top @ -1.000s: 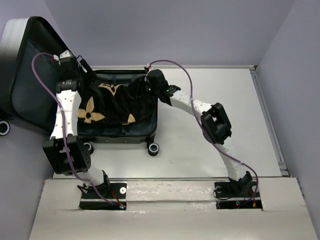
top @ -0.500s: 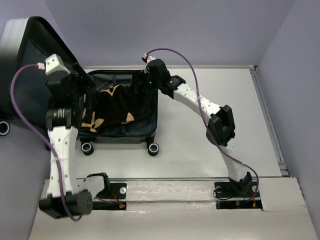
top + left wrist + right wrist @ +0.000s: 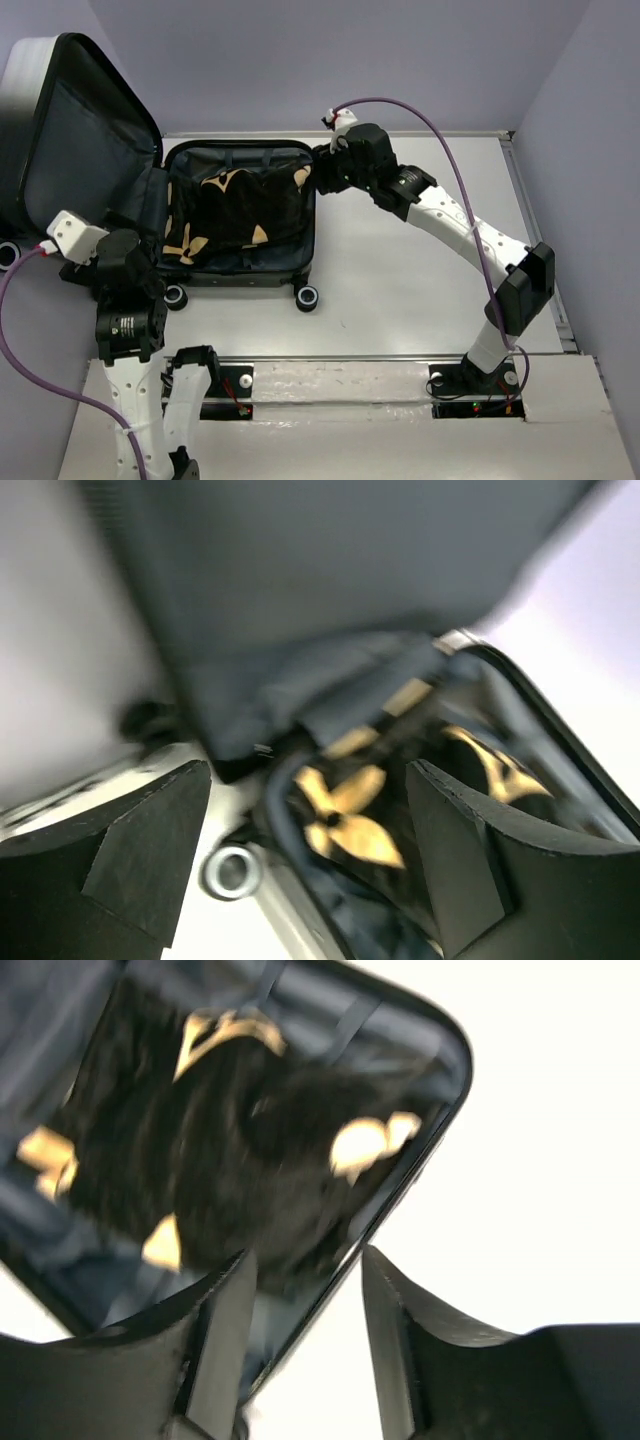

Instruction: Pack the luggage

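Note:
The luggage [image 3: 250, 272] lies open at the table's far left, its lid [image 3: 85, 150] standing up to the left. A black cloth with tan flowers [image 3: 240, 210] lies bunched inside the base. My left gripper [image 3: 148, 272] is open and empty, just off the base's near left corner by a wheel. The left wrist view shows the cloth [image 3: 350, 820] and the wheel [image 3: 232, 872] between wide-apart fingers [image 3: 140, 850]. My right gripper [image 3: 322, 172] is half open and empty at the base's far right corner. In the right wrist view its fingers [image 3: 222, 1345] straddle the rim above the cloth [image 3: 230, 1160].
The suitcase's near wheels [image 3: 307, 297] stick out toward me on the white table [image 3: 420, 290]. Another wheel [image 3: 8, 255] shows at the far left edge. Purple walls close in the back and right. A raised strip [image 3: 535, 240] runs along the table's right edge.
My left arm has pulled back from the lid toward the near left. My right gripper has moved out of the suitcase to the right. The cloth now lies loose in the base.

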